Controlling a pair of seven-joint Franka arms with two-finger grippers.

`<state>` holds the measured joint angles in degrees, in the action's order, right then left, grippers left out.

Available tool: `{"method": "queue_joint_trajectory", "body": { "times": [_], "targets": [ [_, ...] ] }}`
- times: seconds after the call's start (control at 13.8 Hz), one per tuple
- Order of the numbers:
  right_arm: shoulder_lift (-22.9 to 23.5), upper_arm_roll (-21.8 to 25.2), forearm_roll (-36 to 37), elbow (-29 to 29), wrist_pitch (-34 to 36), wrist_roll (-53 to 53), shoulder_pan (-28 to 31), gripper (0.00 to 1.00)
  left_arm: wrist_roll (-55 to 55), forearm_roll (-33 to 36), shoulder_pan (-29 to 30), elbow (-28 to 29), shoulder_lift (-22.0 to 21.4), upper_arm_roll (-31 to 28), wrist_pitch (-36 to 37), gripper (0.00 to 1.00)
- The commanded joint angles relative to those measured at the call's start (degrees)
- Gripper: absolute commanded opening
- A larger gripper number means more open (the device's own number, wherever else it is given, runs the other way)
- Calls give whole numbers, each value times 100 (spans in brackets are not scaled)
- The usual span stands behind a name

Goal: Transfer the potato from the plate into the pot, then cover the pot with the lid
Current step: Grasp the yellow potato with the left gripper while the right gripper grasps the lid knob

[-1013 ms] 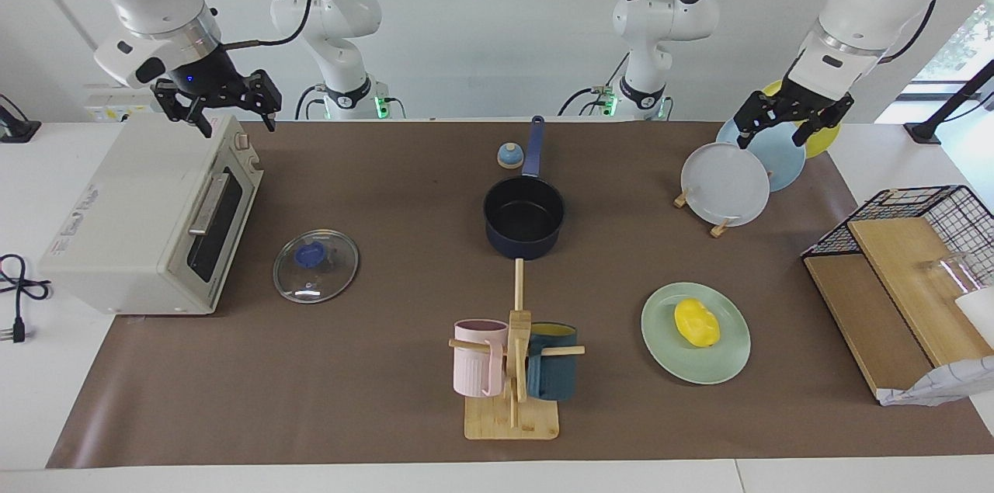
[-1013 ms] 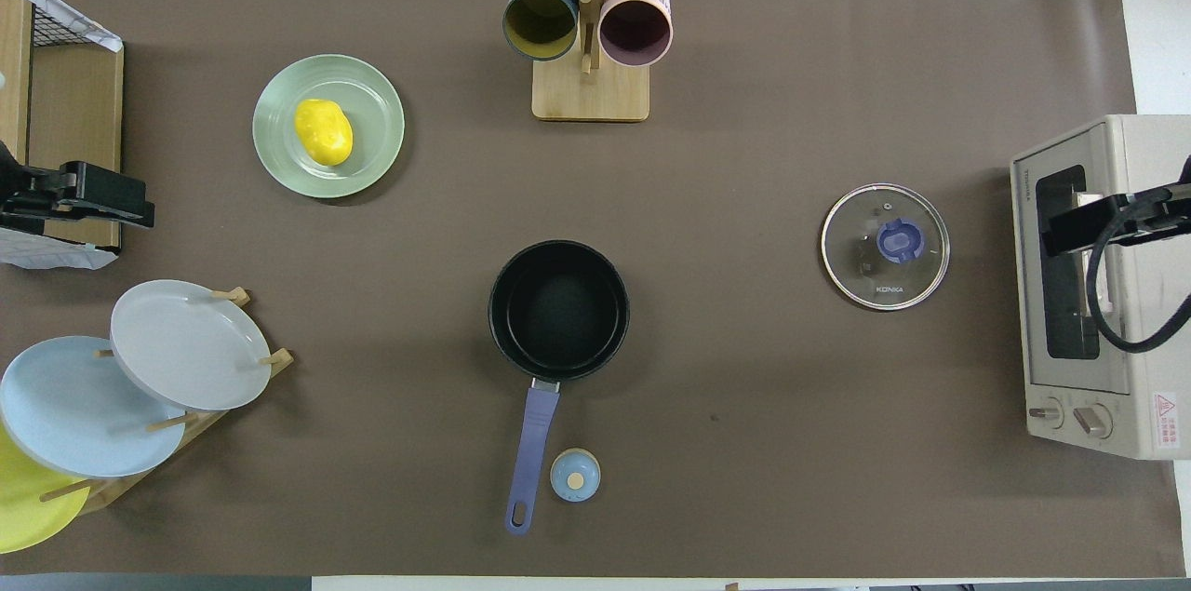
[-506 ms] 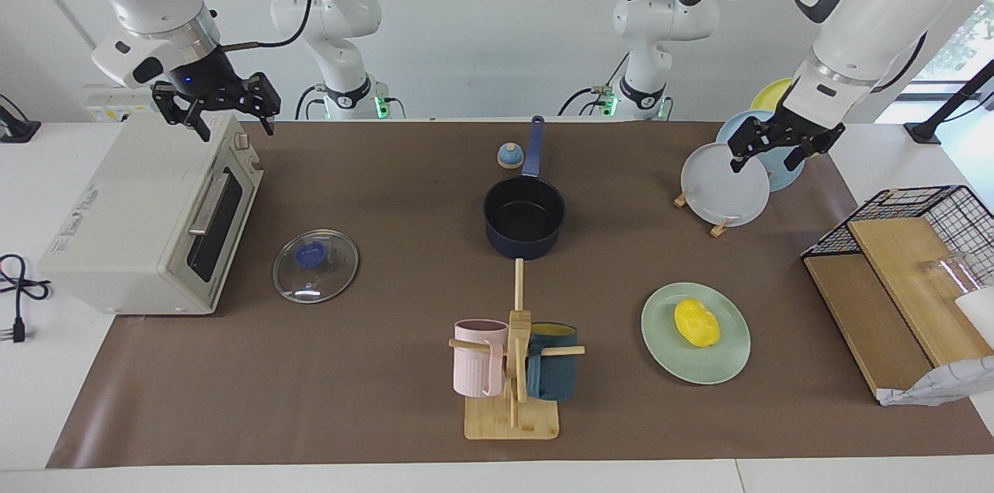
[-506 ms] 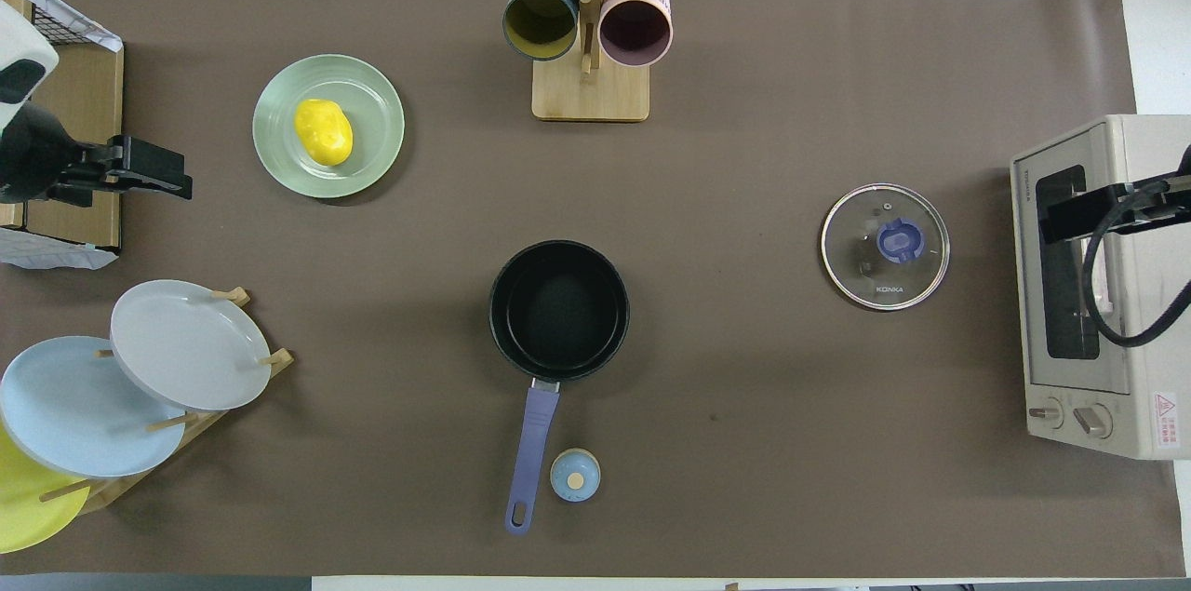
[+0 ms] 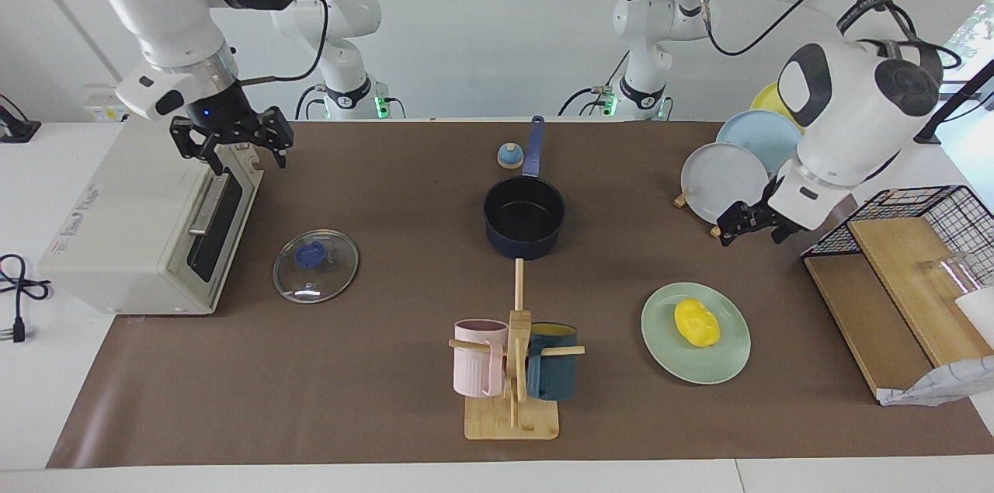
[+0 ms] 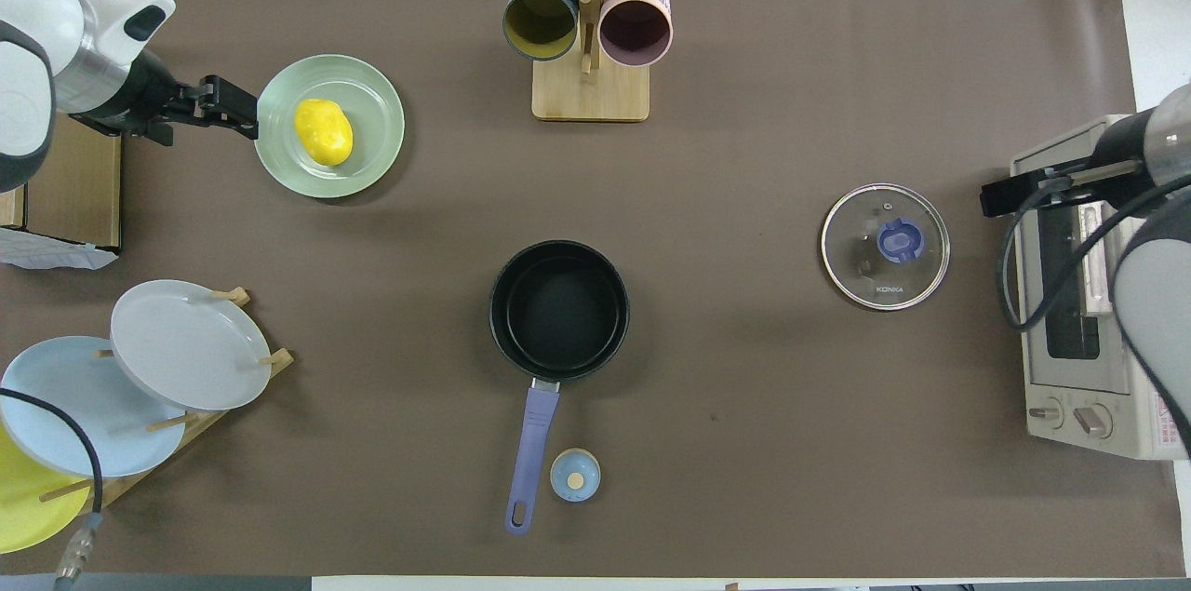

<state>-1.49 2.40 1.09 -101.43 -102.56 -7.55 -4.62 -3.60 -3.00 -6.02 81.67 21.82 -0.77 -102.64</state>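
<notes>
The yellow potato (image 5: 696, 321) (image 6: 323, 131) lies on the mint-green plate (image 5: 669, 359) (image 6: 374, 161), toward the left arm's end of the table. The dark blue pot (image 5: 524, 215) (image 6: 559, 309) stands empty mid-table, its handle pointing toward the robots. Flat on the mat beside the toaster oven rests the glass lid (image 5: 315, 265) (image 6: 885, 246). My left gripper (image 5: 750, 229) (image 6: 231, 103) hangs open and empty over the mat, just off the plate's rim. My right gripper (image 5: 233, 147) (image 6: 1000, 197) is open and empty over the oven's front corner.
A mug tree (image 5: 512, 369) with two mugs stands farther from the robots than the pot. A rack of upright plates (image 5: 726, 182), a wire basket with wooden boards (image 5: 916, 244), a toaster oven (image 5: 147, 221) and a small bell (image 5: 509, 156) beside the pot's handle also stand here.
My left gripper has moved over and dropped toward the mint plate's rim. My right gripper has shifted slightly off the oven's top toward the lid.
</notes>
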Motion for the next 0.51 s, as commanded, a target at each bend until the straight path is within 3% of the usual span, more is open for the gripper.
{"method": "queue_joint_trajectory", "body": {
  "times": [0.0,0.22,0.43],
  "targets": [
    [217,-12,-65,-456,-614,69,-249,100,-385,-114,-109,-984,1163,-11,-343,100],
    [588,-12,-56,-841,-1412,17,-241,100,-544,-79,-171,-1127,1658,-20,-730,100],
    [781,-12,-47,-1228,-1985,-255,-118,100,-677,9,-259,-716,1685,-20,-1214,100]
  ]
}}
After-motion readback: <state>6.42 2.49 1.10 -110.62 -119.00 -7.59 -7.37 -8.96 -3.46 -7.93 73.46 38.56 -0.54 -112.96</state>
